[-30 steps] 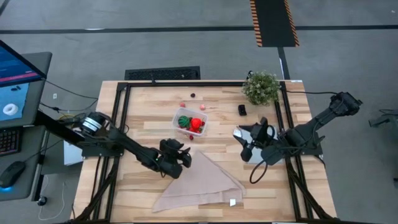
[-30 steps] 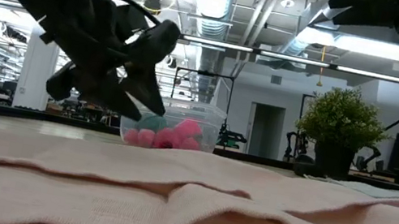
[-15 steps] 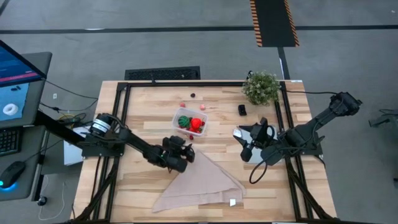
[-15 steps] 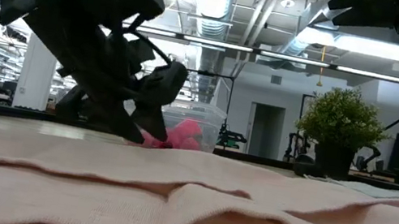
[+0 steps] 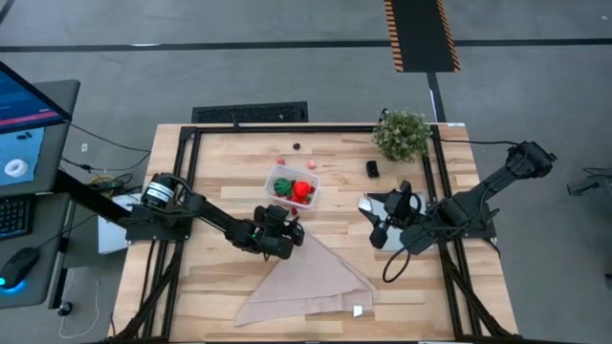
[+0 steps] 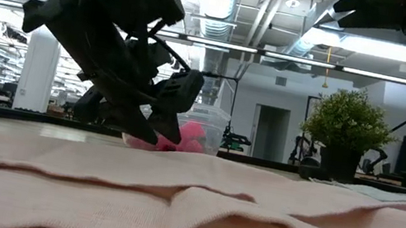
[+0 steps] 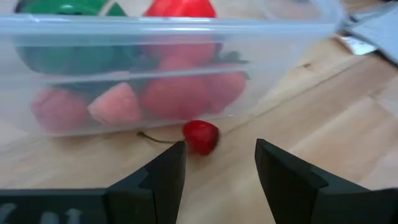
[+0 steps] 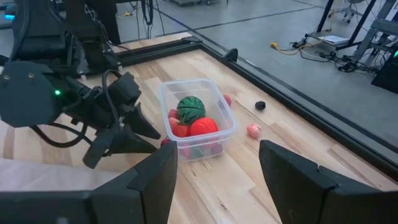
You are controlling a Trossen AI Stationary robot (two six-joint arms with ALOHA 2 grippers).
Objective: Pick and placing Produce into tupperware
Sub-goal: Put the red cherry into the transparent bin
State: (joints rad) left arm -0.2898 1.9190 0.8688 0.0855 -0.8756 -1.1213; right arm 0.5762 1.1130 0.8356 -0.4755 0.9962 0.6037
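We note the left gripper (image 5: 290,229) low over the table, just short of the tupperware's (image 5: 293,186) near wall. Its jaws stand partly open and hold nothing; a small red cherry (image 7: 201,137) lies on the wood between the fingertips (image 7: 171,163), touching neither, right beside the tub. Inside the tub we see a green striped ball (image 8: 190,107) and red pepper-like piece (image 8: 203,127) among other produce. A pink bit (image 8: 253,130) and dark berry (image 8: 260,106) lie loose beyond it. The right gripper (image 5: 381,222) waits well apart, its jaws wide and empty.
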